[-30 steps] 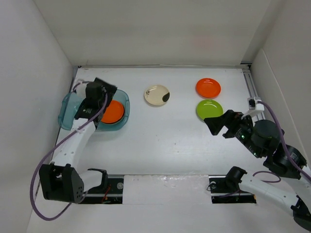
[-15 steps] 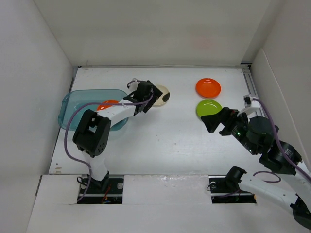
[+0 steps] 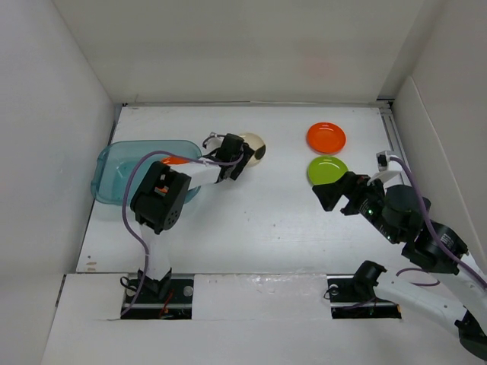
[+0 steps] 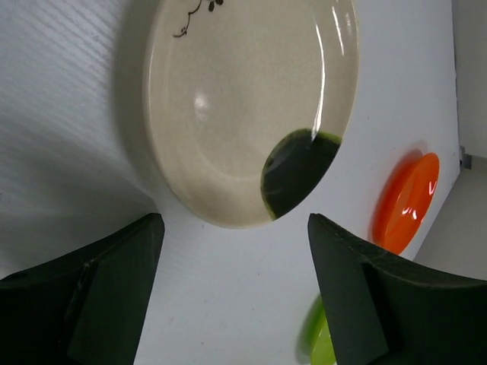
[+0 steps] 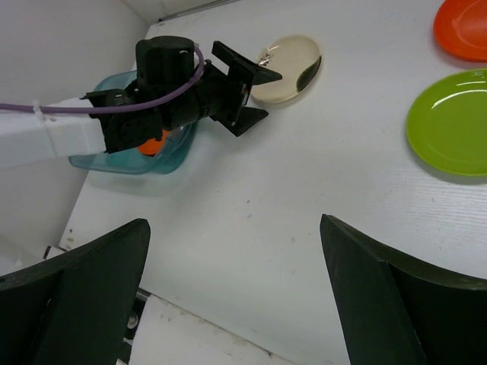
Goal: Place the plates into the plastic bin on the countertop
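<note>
The left hand (image 4: 232, 255) is spread just short of the cream plate (image 4: 236, 106), so ease one finger under its rim, then pinch.

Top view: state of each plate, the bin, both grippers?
cream plate: flat on countertop, ungripped
far orange plate: flat on countertop, untouched
green plate: flat on countertop, untouched
plastic bin: upright, holds binned orange plate
left gripper: open, at cream plate's edge
right gripper: open, empty
</note>
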You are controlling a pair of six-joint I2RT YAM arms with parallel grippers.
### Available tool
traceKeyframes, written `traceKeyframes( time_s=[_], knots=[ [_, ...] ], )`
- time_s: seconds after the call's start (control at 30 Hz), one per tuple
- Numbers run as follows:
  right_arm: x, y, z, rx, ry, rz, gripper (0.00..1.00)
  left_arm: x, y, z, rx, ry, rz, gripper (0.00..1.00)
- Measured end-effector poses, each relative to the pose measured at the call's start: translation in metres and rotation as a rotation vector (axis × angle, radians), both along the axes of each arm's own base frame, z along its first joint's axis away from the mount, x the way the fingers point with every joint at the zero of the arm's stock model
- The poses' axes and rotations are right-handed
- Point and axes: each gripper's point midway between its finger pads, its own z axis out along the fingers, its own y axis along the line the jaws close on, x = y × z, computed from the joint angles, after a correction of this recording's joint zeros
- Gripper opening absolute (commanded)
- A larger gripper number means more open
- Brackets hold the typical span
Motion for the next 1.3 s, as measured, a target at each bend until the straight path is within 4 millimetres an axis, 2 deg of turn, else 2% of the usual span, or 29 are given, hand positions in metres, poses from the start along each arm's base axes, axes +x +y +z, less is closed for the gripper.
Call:
traceKeyframes(
  time_s=[0.07, 0.1, 0.37, 0.43, 0.63, 0.8, 0.9, 1.0, 1.1, 1.17, 1.2, 1.27, 1.3],
  knots=[
    [0.0, 0.0, 0.0, -0.002, -0.001, 0.002, 0.99, 0.007, -0.002, -0.001, -0.001, -0.004, 0.012, 0.65],
    [0.0, 0.0, 0.0, -0.002, -0.001, 0.003, 0.99, 0.009, -0.003, -0.002, -0.005, -0.003, 0.018, 0.52],
    [-0.001, 0.001, 0.0, -0.004, -0.001, 0.009, 0.99, 0.018, -0.007, -0.019, 0.0, 0.039, 0.048, 0.14],
    [-0.001, 0.001, 0.0, -0.004, -0.001, 0.01, 0.99, 0.02, -0.008, -0.021, -0.005, 0.043, 0.056, 0.01],
    [-0.001, 0.001, 0.0, -0.004, -0.001, 0.01, 0.99, 0.03, -0.026, -0.019, -0.039, 0.04, 0.004, 0.0],
    [-0.001, 0.0, 0.0, -0.002, -0.004, 0.01, 0.99, 0.031, -0.031, -0.014, -0.012, 0.021, -0.061, 0.0],
    [-0.002, 0.0, 0.002, 0.002, -0.007, 0.01, 0.99, 0.033, -0.027, 0.004, 0.046, -0.001, -0.096, 0.0],
    [-0.003, -0.001, 0.003, 0.005, -0.01, 0.009, 0.99, 0.024, -0.013, 0.043, 0.09, -0.038, -0.12, 0.0],
    [-0.004, -0.002, 0.004, 0.008, -0.013, 0.01, 0.99, 0.014, 0.02, 0.106, 0.045, -0.136, -0.115, 0.0],
    [-0.004, -0.003, 0.004, 0.011, -0.015, 0.01, 0.99, 0.006, 0.063, 0.142, 0.022, -0.2, -0.06, 0.0],
    [-0.004, -0.003, 0.005, 0.012, -0.016, 0.011, 0.99, 0.0, 0.091, 0.156, 0.015, -0.232, -0.015, 0.0],
    [-0.005, -0.003, 0.005, 0.015, -0.018, 0.014, 0.99, -0.012, 0.147, 0.174, 0.015, -0.283, 0.089, 0.0],
    [-0.006, -0.003, 0.005, 0.015, -0.018, 0.016, 0.99, -0.02, 0.173, 0.174, 0.023, -0.292, 0.143, 0.0]
  ],
)
